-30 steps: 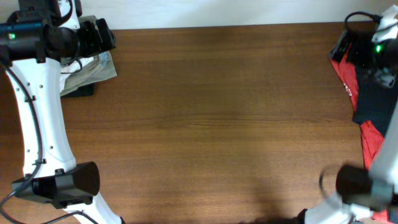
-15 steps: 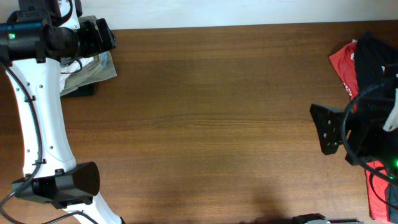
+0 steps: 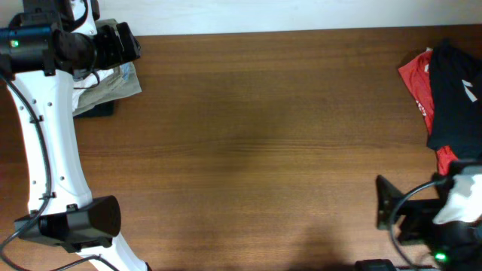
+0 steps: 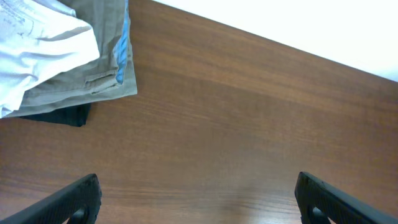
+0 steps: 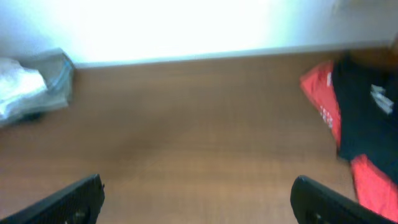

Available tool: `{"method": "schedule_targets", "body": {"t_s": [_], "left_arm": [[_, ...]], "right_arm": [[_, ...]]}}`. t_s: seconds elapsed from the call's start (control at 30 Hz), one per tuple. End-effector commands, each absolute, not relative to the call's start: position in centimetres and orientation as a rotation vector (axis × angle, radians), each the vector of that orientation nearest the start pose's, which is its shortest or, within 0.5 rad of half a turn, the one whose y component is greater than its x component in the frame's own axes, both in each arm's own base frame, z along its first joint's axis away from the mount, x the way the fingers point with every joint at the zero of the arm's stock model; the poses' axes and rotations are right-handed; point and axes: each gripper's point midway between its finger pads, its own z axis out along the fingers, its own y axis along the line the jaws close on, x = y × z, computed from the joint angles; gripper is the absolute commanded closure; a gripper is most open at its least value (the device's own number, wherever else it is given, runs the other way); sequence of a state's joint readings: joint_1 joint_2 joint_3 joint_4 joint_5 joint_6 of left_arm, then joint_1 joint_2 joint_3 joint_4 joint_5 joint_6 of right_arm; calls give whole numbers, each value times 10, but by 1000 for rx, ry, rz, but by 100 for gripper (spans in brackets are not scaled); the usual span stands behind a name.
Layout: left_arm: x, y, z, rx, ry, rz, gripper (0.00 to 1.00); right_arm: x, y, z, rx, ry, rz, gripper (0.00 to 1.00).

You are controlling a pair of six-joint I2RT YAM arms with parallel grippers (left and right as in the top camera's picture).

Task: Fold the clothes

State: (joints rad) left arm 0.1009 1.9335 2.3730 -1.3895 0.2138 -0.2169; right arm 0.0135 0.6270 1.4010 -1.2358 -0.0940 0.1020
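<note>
**Overhead view: one white T-shirt (image 4: pixel 43 50) lies on a pile in the far left corner of the bench (image 3: pixel 256 135)**

The white T-shirt is thin and crumpled, with soft bumps and folds. It lies on top of a folded khaki-grey garment (image 4: pixel 93 81). Under that pile a dark thing (image 4: pixel 59 115) pokes out. A blue strip (image 4: pixel 122 50) runs along the edge of the khaki-grey garment. From above, the left arm hides most of the shirt.

Faint grey marks show on the shirt in the left wrist view, but they are too small to read. The red garment (image 3: pixel 416 75) has small white letters near its edge, and they cannot be read either.

By count there is one white T-shirt, one khaki-grey garment, one red garment and one black garment (image 3: pixel 452 90). The red and black ones lie together at the far right edge, well apart from the shirt.

The left end effector (image 4: pixel 198 202) hangs near the pile with its fingers spread wide and nothing between them. The right end effector (image 5: pixel 198 202) is spread wide too and holds nothing. The right wrist view is blurry.
</note>
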Motion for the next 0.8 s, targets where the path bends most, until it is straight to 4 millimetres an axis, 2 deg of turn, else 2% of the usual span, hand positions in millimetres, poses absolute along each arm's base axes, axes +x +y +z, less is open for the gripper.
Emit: {"method": "schedule_targets", "body": {"t_s": [0.0,0.07,0.1,0.17,0.23,0.4,0.5,0.6,0.77], "left_arm": [[450,8,329,-293,2481,-321,1],[450,8,329,-293,2481,-321,1],[450,8,329,-293,2481,-321,1],[450,8,329,-293,2481,-321,1],[450,8,329,-293,2481,-321,1],[450,8,329,-293,2481,-321,1],[450,8,329,-293,2481,-321,1],[450,8,329,-293,2481,-321,1],[450,8,329,-293,2481,-321,1]], "right_arm": [[178,16,296,39,1978,153,1],[191,22,267,-28,1911,164,1],[203,38,247,-187,1815,178,1],[216,53,226,-335,1677,176,1],[225,54,204,-322,1596,180,1],[237,46,186,-273,1562,153,1],[244,19,171,-2,1617,168,1],[246,15,158,20,1643,150,1],[246,14,158,7,1641,123,1]]}}
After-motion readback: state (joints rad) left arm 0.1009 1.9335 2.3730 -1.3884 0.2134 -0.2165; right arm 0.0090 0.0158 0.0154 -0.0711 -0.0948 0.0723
